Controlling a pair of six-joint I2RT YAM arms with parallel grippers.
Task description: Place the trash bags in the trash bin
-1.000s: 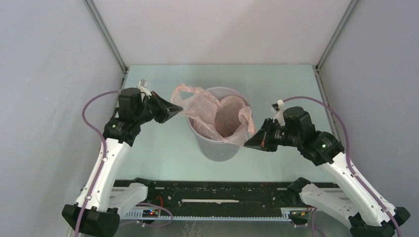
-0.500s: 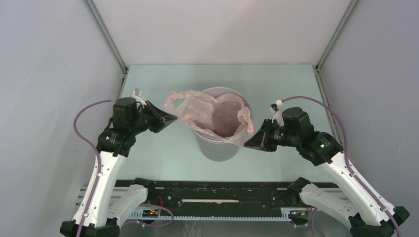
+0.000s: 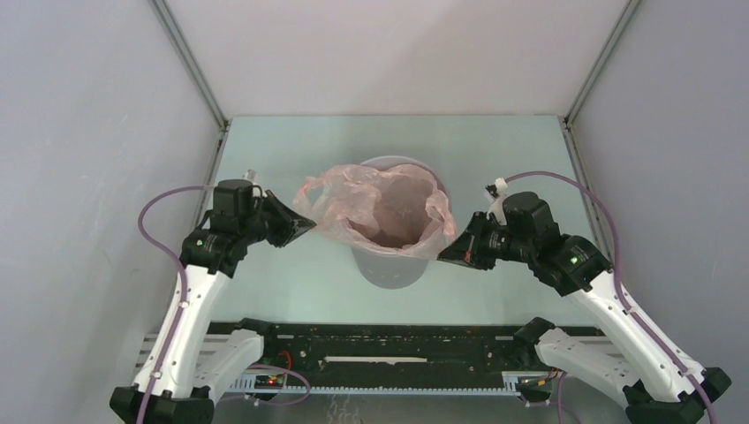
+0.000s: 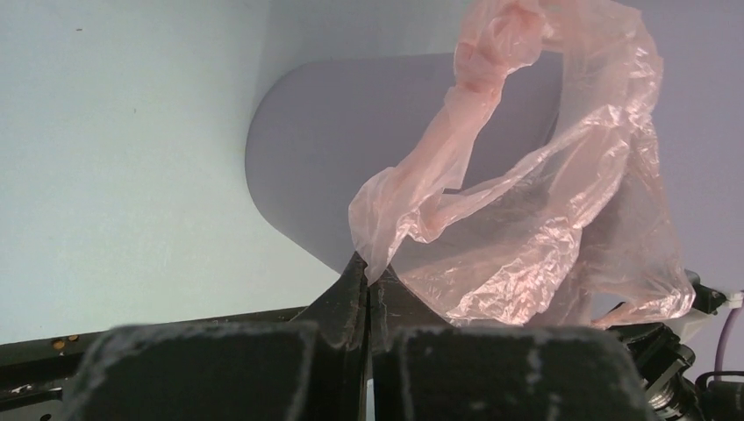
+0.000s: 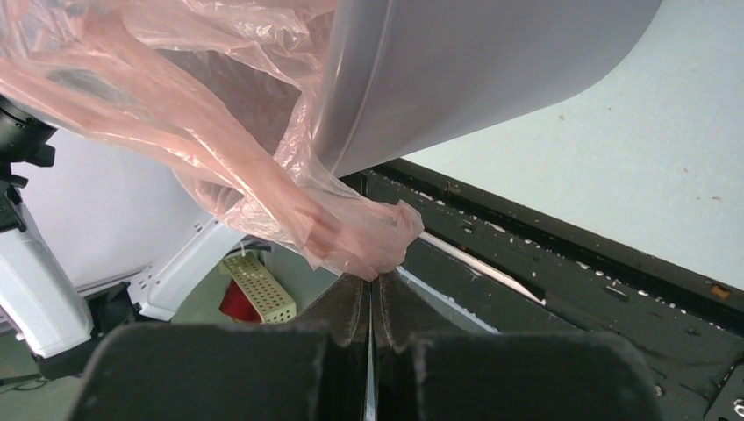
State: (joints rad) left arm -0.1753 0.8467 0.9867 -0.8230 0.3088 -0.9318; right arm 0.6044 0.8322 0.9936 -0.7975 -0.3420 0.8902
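Trash bag point(image 3: 380, 205) draping over rim of grey trash bin point(image 3: 389, 270), hanging partly inside; left gripper point(image 3: 310, 226) pinching shut on its left edge, right gripper point(image 3: 442, 257) pinching its right corner outside bin wall; black base rail point(image 3: 380, 341) lying nearer

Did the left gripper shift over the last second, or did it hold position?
Yes. Against the bin, the left gripper has slid toward the near edge of the table and slightly outward, pulling the rim of the bag with it.

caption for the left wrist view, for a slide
Left jaws shut on a corner of the pink trash bag, grey trash bin behind it
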